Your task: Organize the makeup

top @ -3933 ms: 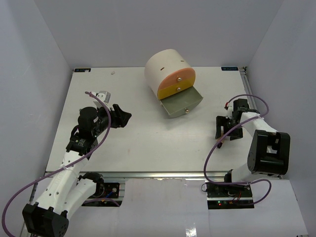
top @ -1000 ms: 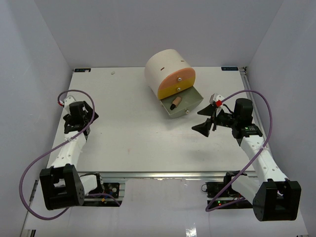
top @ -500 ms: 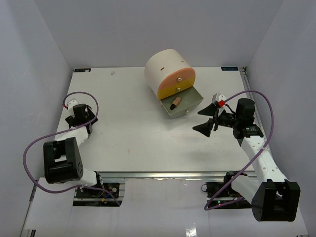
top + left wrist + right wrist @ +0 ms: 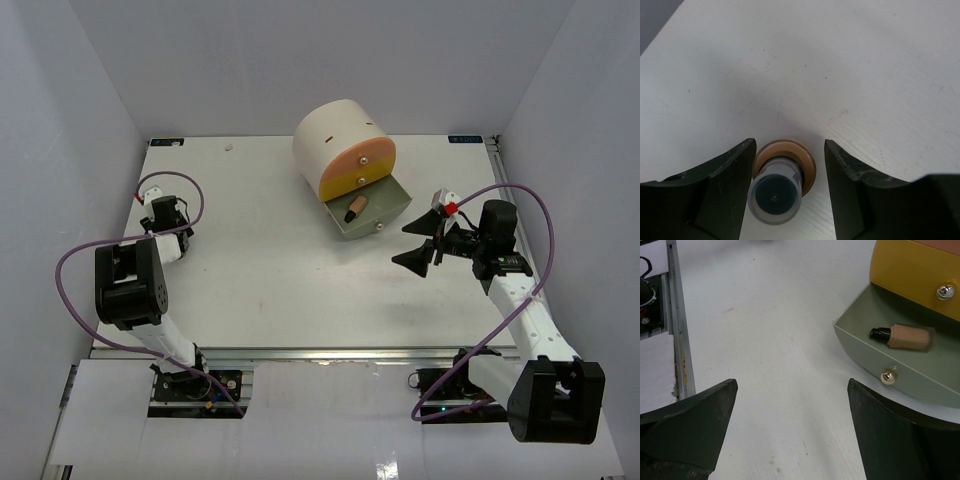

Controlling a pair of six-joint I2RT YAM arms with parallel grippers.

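A: L claw, where and what state?
B: left gripper (image 4: 789,146) at far-left of table (image 4: 270,280). Jaws apart, either side of upright tan tube (image 4: 780,180). One finger touches it, other has a gap, not clamped.
A: R?
B: right gripper (image 4: 791,385) wide open, nothing in it, hovers just right of grey drawer (image 4: 920,375). Drawer's pulled out of drum (image 4: 335,135), 2nd tan tube (image 4: 910,336) lies flat inside.
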